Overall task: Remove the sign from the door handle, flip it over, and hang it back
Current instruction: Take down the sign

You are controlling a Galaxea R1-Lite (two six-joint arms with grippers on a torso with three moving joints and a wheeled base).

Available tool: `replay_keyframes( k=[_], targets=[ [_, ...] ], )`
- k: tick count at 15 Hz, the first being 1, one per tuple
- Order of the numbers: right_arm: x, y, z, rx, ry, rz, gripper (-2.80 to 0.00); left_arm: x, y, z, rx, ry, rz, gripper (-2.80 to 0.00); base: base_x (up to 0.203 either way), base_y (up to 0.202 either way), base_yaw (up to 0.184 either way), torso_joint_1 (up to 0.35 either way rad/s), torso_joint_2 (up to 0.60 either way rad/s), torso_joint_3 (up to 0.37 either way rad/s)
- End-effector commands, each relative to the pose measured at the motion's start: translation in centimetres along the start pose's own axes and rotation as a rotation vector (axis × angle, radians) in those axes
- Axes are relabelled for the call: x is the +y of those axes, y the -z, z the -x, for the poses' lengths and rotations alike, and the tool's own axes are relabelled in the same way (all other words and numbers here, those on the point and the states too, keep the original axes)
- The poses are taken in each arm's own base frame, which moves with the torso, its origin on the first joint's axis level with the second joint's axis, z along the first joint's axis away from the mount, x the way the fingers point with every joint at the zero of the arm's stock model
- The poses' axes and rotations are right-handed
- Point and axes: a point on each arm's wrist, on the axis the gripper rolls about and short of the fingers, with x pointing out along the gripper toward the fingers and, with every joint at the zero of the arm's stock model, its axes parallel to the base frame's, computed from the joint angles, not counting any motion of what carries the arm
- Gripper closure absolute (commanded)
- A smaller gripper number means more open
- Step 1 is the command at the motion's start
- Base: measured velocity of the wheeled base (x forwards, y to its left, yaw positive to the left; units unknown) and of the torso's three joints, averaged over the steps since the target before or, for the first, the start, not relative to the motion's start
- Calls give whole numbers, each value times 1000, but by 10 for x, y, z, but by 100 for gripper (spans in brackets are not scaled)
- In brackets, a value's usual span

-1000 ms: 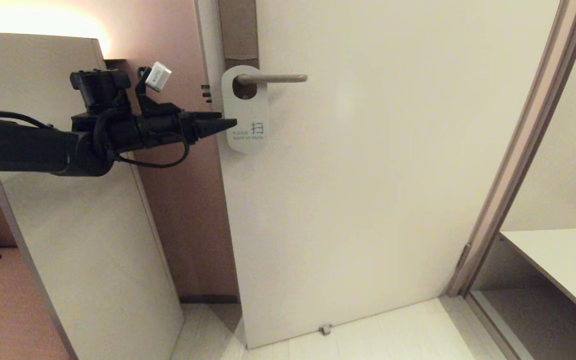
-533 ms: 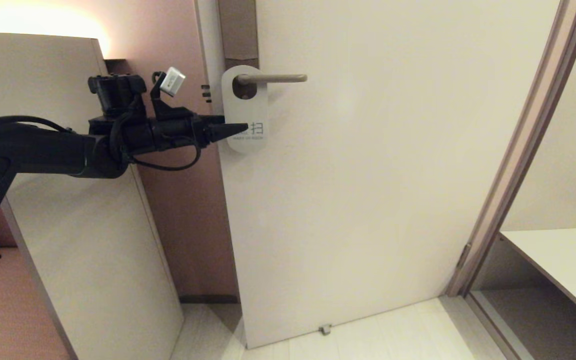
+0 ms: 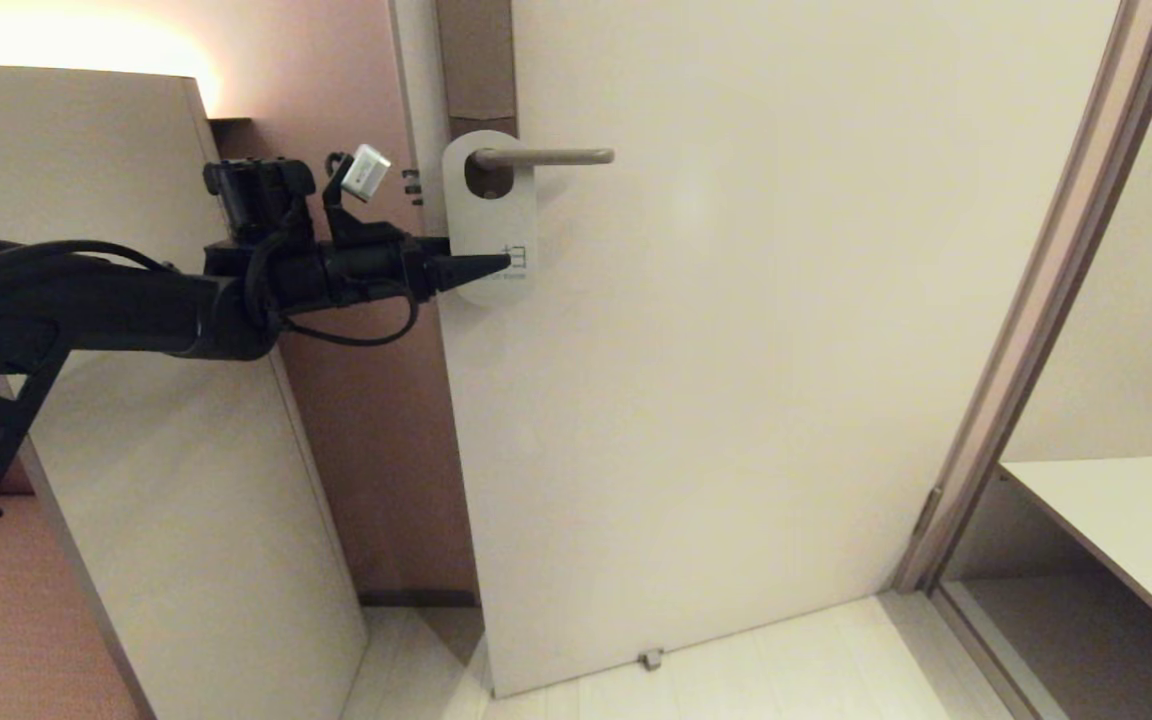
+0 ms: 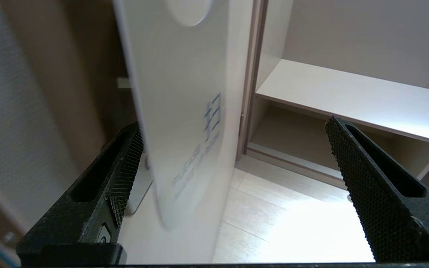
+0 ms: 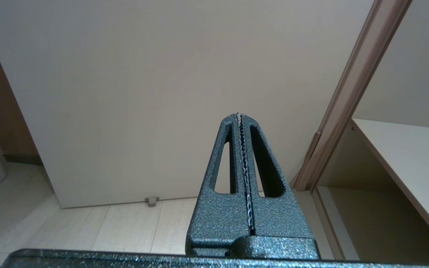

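A white door sign (image 3: 489,205) with blue print hangs by its hole on the metal door handle (image 3: 551,157). My left gripper (image 3: 481,258) is open, level with the sign's lower part. One finger lies over the printed face. In the left wrist view the sign (image 4: 177,111) stands between the two fingers of the left gripper (image 4: 235,124), close to one finger (image 4: 125,167) and far from the other. I cannot tell if it touches. My right gripper (image 5: 238,115) is shut and empty, held low in front of the door, out of the head view.
The white door (image 3: 736,350) stands ajar. A door frame (image 3: 1036,300) and a white shelf (image 3: 1126,520) are on the right. A tall light panel (image 3: 136,480) leans on the left under my left arm. A small door stop (image 3: 649,658) sits at the floor.
My left arm has moved right toward the door. Its open fingers have gone from beside the sign's edge to either side of its lower part. The sign still hangs on the handle.
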Motion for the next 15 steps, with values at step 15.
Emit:
replay_keyframes(
  k=[15],
  targets=[
    [0, 0, 0, 1, -1, 1, 0, -9, -1, -25, -12, 53, -20, -280, 0, 0, 0, 0, 0, 0]
  ],
)
